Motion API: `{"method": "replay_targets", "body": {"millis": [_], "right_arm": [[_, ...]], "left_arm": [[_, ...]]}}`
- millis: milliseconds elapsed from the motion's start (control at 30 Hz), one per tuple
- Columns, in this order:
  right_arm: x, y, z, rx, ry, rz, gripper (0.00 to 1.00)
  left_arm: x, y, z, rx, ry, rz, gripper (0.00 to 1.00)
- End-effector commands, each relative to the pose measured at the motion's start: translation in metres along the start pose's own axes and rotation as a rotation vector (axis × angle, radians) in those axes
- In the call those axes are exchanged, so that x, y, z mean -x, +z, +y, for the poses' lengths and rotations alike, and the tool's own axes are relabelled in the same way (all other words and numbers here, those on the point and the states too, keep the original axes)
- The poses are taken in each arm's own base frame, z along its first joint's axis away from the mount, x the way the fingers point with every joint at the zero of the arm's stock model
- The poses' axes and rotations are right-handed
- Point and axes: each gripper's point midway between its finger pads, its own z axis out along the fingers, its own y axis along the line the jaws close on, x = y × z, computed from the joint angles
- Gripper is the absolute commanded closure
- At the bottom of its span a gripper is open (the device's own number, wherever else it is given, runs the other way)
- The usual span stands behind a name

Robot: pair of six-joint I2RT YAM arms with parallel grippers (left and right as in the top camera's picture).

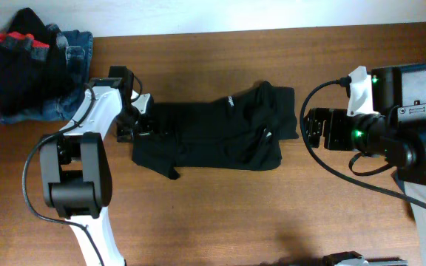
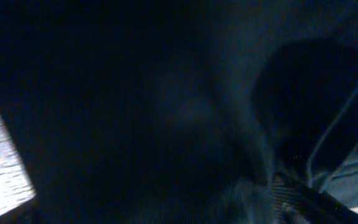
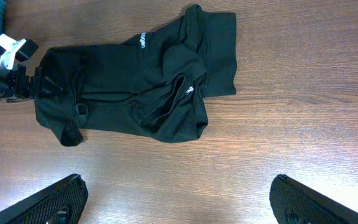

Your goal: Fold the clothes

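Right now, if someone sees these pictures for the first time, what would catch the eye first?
First, the crumpled black fabric top lying in the middle of the brown wooden table, with the left pincer at its left edge. Next, the right pincer, open and apart from the top on the right. Then the heap of black, red-trimmed and blue denim clothes at the far left corner.
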Motion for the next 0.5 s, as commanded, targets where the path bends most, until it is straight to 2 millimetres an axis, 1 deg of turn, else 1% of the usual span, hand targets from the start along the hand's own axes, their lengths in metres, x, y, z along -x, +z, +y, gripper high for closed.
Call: {"method": "replay_targets", "body": {"millis": [0, 33, 100, 167, 200, 233, 300, 467], "right_arm": [[0.004, -0.0025, -0.0021, -0.011, -0.008, -0.016, 0.01], [0.004, -0.0025, -0.0021, -0.011, -0.008, -0.016, 0.01], [0.004, -0.0025, -0.0021, -0.011, -0.008, -0.016, 0.02], [0.004, -0.0025, -0.0021, -0.011, -0.008, -0.016, 0.01], [0.0039, -0.0025, -0.0021, -0.011, -0.008, -0.015, 0.01], [0.0037, -0.0025, -0.0022, -0.011, -0.008, -0.015, 0.01], [0.0032, -0.0025, -0.0023, -0.012, -0.008, -0.013, 0.01], [0.0014, -0.0025, -0.0027, -0.013, -0.006, -0.006, 0.01]], "left_arm": [[-0.0111, 0.0133, -0.0114, -0.085, 0.015, 0.043, 0.22], [-0.0112, 0.0133, -0.0113, -0.085, 0.015, 0.044, 0.27], [-0.0116, 0.0132, -0.0113, -0.085, 0.015, 0.046, 0.43], [-0.0125, 0.0132, -0.0113, -0.085, 0.013, 0.049, 0.63], [-0.0129, 0.0132, -0.0113, -0.085, 0.013, 0.051, 0.69], [-0.0139, 0.0131, -0.0113, -0.085, 0.011, 0.055, 0.82], [-0.0148, 0.0131, -0.0112, -0.084, 0.01, 0.059, 0.91], [-0.0152, 0.0124, -0.0064, -0.072, 0.002, 0.06, 0.98]]}}
